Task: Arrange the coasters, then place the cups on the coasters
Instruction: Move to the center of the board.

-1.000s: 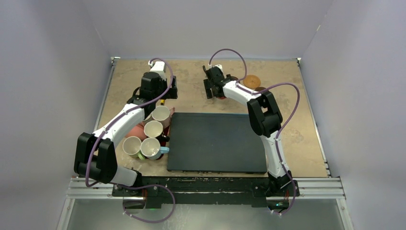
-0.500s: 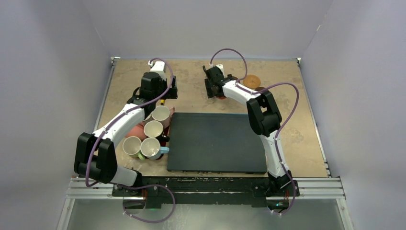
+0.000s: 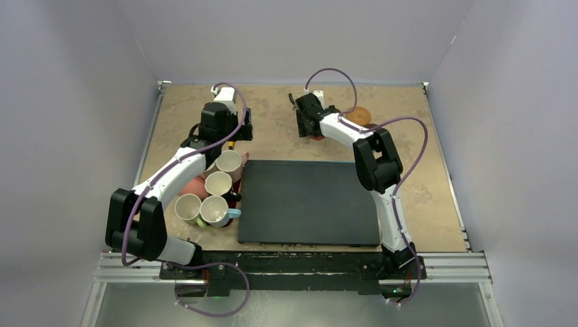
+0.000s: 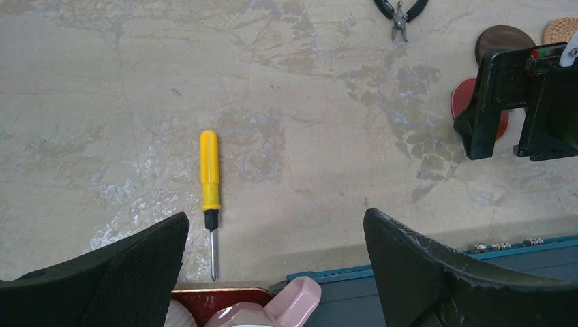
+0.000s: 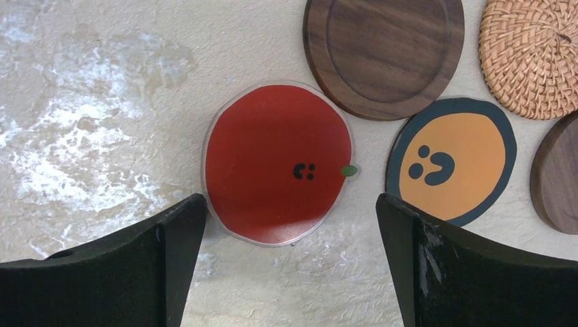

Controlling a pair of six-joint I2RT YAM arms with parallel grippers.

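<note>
The coasters lie at the back of the table. My open right gripper (image 5: 291, 204) hovers just above the red coaster (image 5: 278, 162), nothing between its fingers. Beside it lie a yellow coaster with black marks (image 5: 451, 160), a dark brown wooden one (image 5: 384, 51), a tan woven one (image 5: 529, 54) and part of another brown one (image 5: 559, 174). Several cups (image 3: 218, 183) cluster at the left on a red tray (image 3: 198, 185). My open left gripper (image 4: 276, 228) hangs over the table behind the cups, apart from them. In the top view the right gripper (image 3: 308, 126) is at back centre.
A large black mat (image 3: 307, 201) fills the middle of the table. A yellow screwdriver (image 4: 210, 174) lies beyond the tray's edge (image 4: 218, 298), and black pliers (image 4: 400, 10) lie farther back. The right gripper's body (image 4: 508, 116) shows in the left wrist view.
My right gripper has shifted slightly to the right and back, over the red coaster. The left arm and the cups have not moved.
</note>
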